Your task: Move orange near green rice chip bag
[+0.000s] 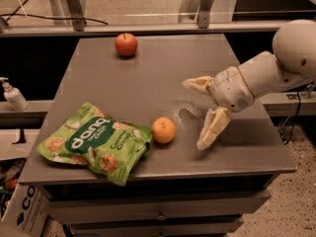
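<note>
Spotted round orange fruit (163,130) beside crinkled green chip bag (94,142) nr front edge; cream two-finger gripper (196,113) apart twd right edge, jaws open, empty.

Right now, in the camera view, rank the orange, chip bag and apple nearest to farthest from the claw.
The claw is open, at right.
1. Orange, just left of it.
2. Chip bag, front left.
3. Apple, far back.
</note>
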Action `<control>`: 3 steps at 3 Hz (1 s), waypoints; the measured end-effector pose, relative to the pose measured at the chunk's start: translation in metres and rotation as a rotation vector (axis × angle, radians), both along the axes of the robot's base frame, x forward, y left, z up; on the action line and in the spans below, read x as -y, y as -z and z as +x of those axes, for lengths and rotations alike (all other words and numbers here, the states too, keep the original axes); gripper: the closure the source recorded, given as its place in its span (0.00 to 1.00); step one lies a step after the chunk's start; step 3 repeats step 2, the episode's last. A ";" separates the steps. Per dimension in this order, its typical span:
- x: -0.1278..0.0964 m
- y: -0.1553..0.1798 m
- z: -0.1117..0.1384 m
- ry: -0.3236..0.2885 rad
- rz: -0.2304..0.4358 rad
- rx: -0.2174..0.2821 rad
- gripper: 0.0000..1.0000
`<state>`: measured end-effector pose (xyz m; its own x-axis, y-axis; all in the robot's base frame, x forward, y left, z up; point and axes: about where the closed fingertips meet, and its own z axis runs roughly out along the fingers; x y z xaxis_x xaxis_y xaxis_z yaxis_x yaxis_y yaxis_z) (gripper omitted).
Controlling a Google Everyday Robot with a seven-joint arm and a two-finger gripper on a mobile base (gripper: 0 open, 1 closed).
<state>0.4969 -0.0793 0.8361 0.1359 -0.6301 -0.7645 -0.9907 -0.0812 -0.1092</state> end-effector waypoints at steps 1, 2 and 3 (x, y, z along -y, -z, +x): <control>0.041 -0.015 0.027 0.106 0.124 -0.057 0.00; 0.039 -0.021 0.032 0.106 0.133 -0.042 0.00; 0.039 -0.021 0.032 0.106 0.133 -0.042 0.00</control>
